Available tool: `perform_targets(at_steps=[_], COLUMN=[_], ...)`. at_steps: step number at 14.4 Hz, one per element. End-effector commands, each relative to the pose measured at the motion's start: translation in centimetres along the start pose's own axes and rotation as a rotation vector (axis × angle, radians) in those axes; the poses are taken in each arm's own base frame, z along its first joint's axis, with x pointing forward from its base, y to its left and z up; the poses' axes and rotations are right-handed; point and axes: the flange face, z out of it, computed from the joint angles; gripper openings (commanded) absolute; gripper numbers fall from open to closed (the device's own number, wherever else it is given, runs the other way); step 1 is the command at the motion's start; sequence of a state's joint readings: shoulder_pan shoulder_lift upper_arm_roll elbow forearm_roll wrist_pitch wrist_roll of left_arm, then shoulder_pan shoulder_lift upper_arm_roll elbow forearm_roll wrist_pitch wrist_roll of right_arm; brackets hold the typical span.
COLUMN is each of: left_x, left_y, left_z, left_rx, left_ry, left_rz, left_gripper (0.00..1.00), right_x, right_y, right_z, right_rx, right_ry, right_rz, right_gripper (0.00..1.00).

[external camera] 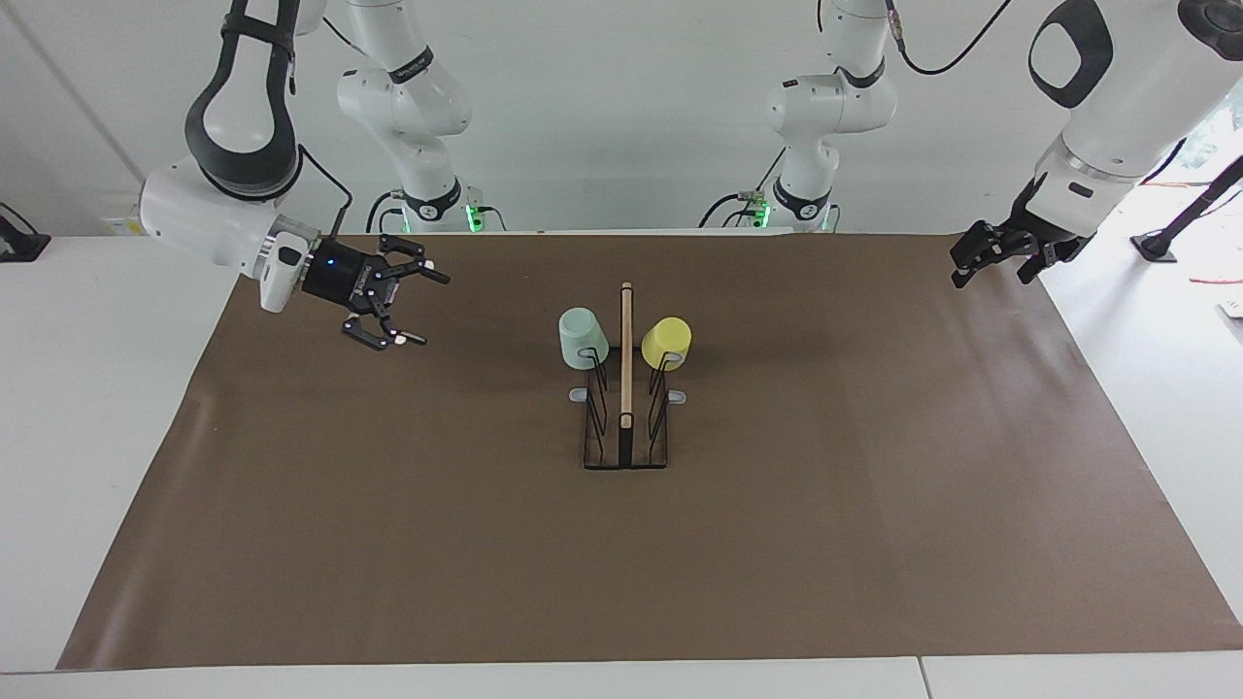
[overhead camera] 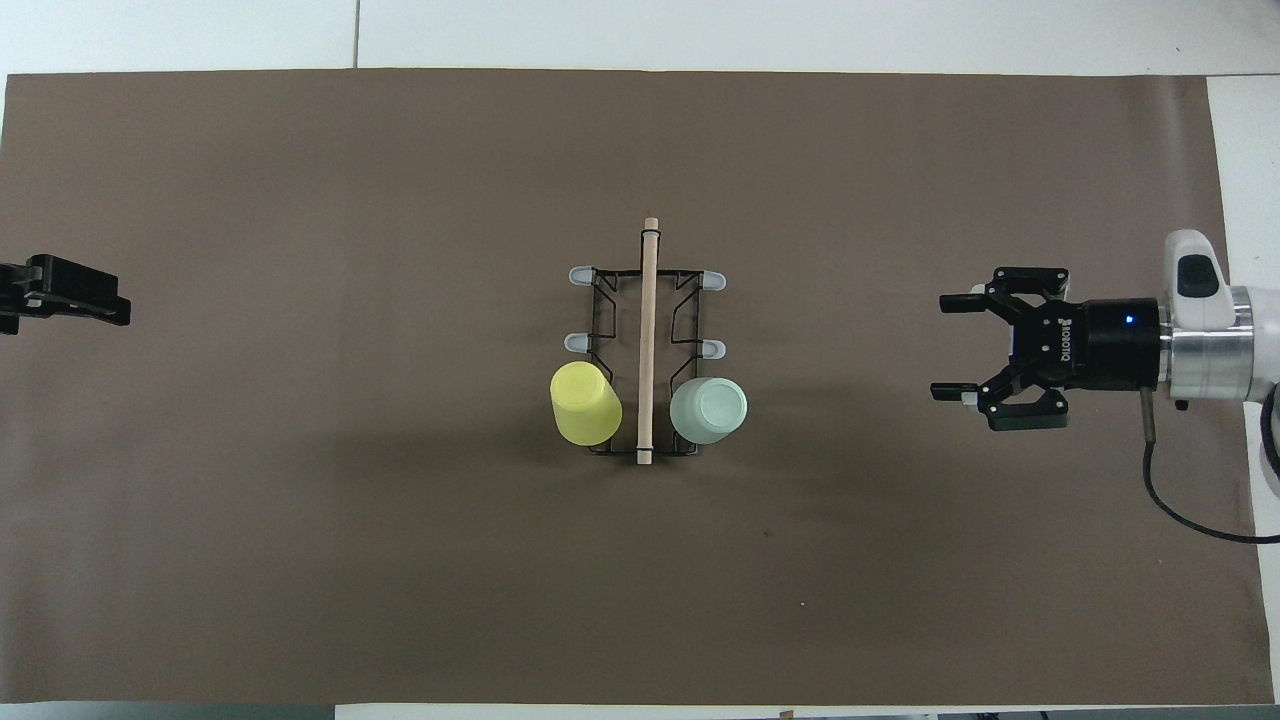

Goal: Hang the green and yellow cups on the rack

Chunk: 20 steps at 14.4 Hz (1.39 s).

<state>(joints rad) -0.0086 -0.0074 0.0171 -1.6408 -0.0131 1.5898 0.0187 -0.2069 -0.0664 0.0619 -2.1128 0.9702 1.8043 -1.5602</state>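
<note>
The rack (external camera: 626,427) stands mid-table; in the overhead view its wooden bar (overhead camera: 648,320) runs top to bottom. The mint green cup (external camera: 583,337) (overhead camera: 709,410) and the yellow cup (external camera: 666,341) (overhead camera: 585,402) hang upside down on the two prongs nearest the robots, one on each side of the bar. My right gripper (external camera: 430,309) (overhead camera: 942,346) is open and empty, up over the mat toward the right arm's end, well apart from the green cup. My left gripper (external camera: 991,254) (overhead camera: 65,300) waits over the mat's edge at the left arm's end.
A brown mat (external camera: 388,544) covers most of the white table. Several grey-tipped prongs (overhead camera: 581,274) on the rack carry nothing. Two white arm bases stand at the robots' edge of the table.
</note>
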Motion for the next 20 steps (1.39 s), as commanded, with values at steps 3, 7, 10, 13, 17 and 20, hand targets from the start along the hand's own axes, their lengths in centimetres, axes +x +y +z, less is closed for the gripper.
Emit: perform_targets(at_steps=[3, 7, 10, 13, 17, 20], left_x=[-0.4, -0.4, -0.4, -0.4, -0.4, -0.4], left_y=[0.1, 0.1, 0.1, 0.1, 0.1, 0.1], left_z=[-0.3, -0.3, -0.3, -0.3, -0.3, -0.3], left_rx=[-0.009, -0.009, -0.009, -0.009, -0.009, -0.009], left_ry=[0.009, 0.009, 0.009, 0.009, 0.009, 0.009], left_rz=[0.003, 0.003, 0.003, 0.003, 0.003, 0.003], left_gripper=[1.00, 1.00, 1.00, 1.00, 1.00, 1.00], right_x=[6.5, 9.0, 11.2, 12.7, 12.9, 12.7], right_y=[-0.4, -1.9, -3.1, -4.9, -4.9, -4.8], right_z=[-3.2, -4.3, -5.5, -7.6, -8.7, -10.1], right_rx=[-0.118, -0.277, -0.439, -0.558, -0.590, -0.677], right_ry=[-0.335, -0.592, -0.704, -0.733, -0.784, -0.745], right_rz=[0.161, 0.301, 0.446, 0.718, 0.781, 0.900], right_gripper=[1.00, 1.00, 1.00, 1.00, 1.00, 1.00])
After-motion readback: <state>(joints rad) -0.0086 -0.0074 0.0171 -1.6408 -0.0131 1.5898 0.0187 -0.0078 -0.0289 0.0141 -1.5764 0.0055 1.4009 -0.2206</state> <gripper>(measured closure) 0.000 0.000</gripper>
